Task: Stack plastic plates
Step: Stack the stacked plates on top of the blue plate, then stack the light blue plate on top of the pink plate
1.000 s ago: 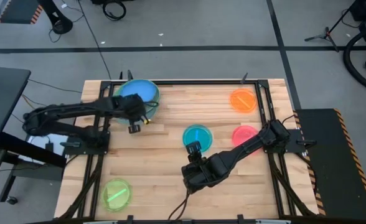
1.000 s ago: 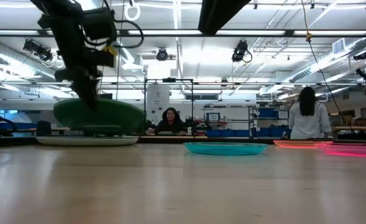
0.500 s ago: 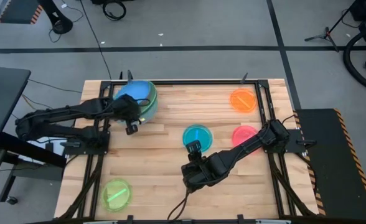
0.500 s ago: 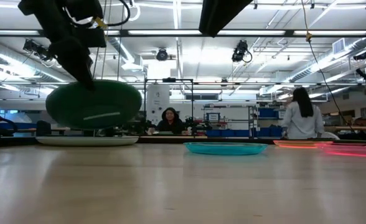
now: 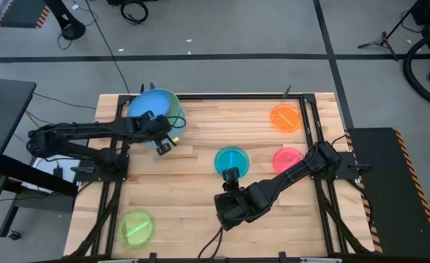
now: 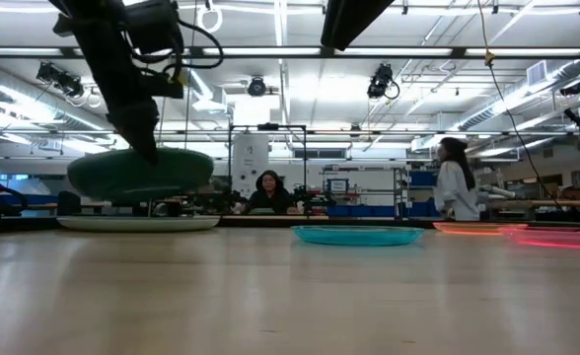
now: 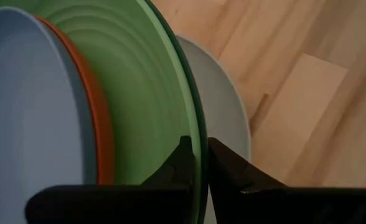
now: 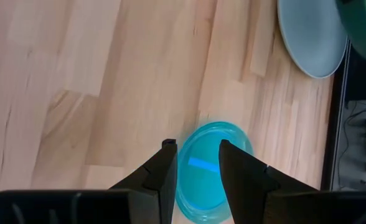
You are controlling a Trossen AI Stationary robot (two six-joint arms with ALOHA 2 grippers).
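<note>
Three stacked plates (image 7: 139,93) are held by the left gripper (image 5: 164,143) above one pale plate (image 7: 223,99). Four small plates lie singly; the teal plate (image 5: 232,158) sits before the right gripper's (image 5: 230,175) spread fingers (image 8: 164,171).

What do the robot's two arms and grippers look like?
Both arms are dark, nearly black, built of jointed segments, with black cables trailing down from the bases. The left gripper and right gripper each end in two slim black fingers that taper to a point, rising from a black crossbar. In the high view the left gripper shows a small yellow spot beside it.
</note>
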